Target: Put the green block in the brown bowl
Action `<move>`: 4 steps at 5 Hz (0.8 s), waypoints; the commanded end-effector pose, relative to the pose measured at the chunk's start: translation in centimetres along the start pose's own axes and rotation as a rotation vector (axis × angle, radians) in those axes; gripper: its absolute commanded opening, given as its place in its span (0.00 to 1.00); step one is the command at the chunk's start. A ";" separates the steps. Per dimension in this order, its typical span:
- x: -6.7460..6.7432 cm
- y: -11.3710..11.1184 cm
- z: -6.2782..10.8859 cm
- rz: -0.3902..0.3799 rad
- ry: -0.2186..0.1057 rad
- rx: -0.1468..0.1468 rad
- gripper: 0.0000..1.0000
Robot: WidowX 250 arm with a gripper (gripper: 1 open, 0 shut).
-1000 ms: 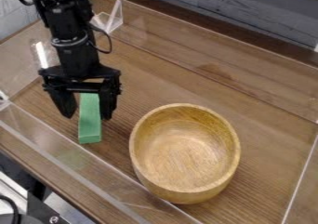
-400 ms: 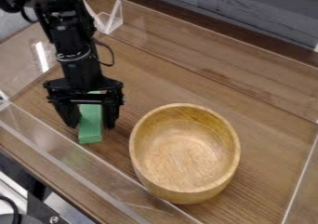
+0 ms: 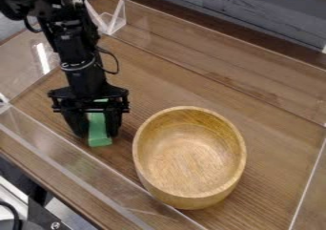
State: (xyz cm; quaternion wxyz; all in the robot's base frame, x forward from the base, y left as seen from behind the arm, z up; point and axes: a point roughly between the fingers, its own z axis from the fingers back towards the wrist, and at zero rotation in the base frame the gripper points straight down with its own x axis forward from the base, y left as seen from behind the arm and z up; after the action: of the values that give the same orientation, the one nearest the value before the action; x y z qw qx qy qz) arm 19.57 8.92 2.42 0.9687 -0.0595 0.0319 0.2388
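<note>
The green block [image 3: 99,126] lies on the wooden table, left of the brown bowl [image 3: 192,111]. My gripper [image 3: 98,135] points straight down over the block and is low at the table. Its black fingers [image 3: 79,122] press against the block's two long sides, so it is shut on the block. The block's upper end is hidden behind the gripper body. The bowl stands upright and empty, a short gap to the right of the gripper.
A low clear acrylic wall [image 3: 76,181] runs along the front edge of the table, and another [image 3: 192,29] lines the back. A small clear-and-white stand [image 3: 114,19] sits at the back left. Bare wood stretches behind the bowl.
My gripper has sunk over the green block and its fingers have closed in from wide apart onto the block's sides. The bowl has not moved.
</note>
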 end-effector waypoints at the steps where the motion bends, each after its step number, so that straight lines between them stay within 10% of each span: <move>1: 0.3 -0.1 0.5 -0.008 -0.023 0.003 0.00; 4: 0.0 -0.7 1.6 -0.046 -0.014 0.022 0.00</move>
State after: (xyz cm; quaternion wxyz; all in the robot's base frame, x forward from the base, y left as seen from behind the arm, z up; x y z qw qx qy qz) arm 19.04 8.20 2.89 0.9719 -0.0560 0.0540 0.2220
